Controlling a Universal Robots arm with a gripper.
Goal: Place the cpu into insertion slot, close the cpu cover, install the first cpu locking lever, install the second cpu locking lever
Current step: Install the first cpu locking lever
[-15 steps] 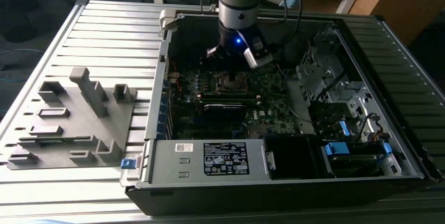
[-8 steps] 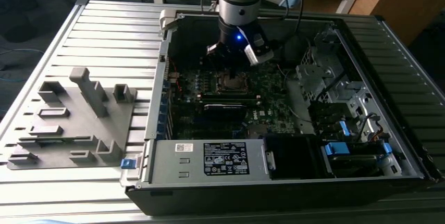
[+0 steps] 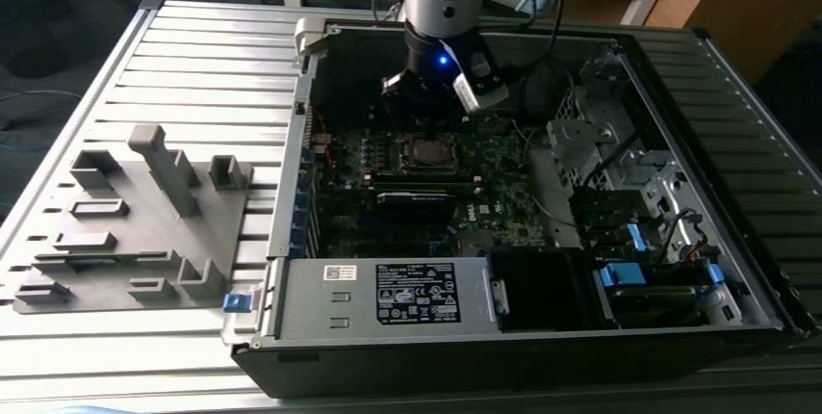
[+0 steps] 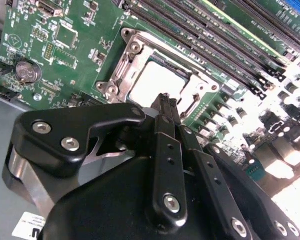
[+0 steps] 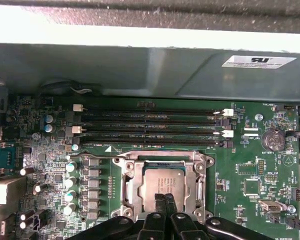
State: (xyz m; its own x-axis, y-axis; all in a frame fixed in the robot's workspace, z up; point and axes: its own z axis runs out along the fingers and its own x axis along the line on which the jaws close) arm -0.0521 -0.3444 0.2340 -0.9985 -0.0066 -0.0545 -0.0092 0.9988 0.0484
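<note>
The cpu [image 5: 162, 181], a silver square, lies in the insertion slot [image 3: 424, 152] on the green board. Flat around it sits the cpu cover [image 5: 192, 172], a silver frame, and the chip shows through its opening. My gripper [image 5: 164, 199] hangs just above the near edge of the chip, its two black fingers pressed together with nothing between them. The second wrist view shows the same: the gripper [image 4: 166, 100] shut over the cpu [image 4: 152, 82], with the cover [image 4: 135, 52] framing it. In the exterior view the gripper [image 3: 430, 120] stands inside the open computer case.
Long black memory slots [image 5: 150, 127] run beside the socket, and a coin battery [image 5: 274, 139] sits further off. A power supply [image 3: 385, 294] and a drive cage with blue tabs [image 3: 649, 274] fill the case's near side. A grey parts fixture [image 3: 141, 221] is at the exterior view's left.
</note>
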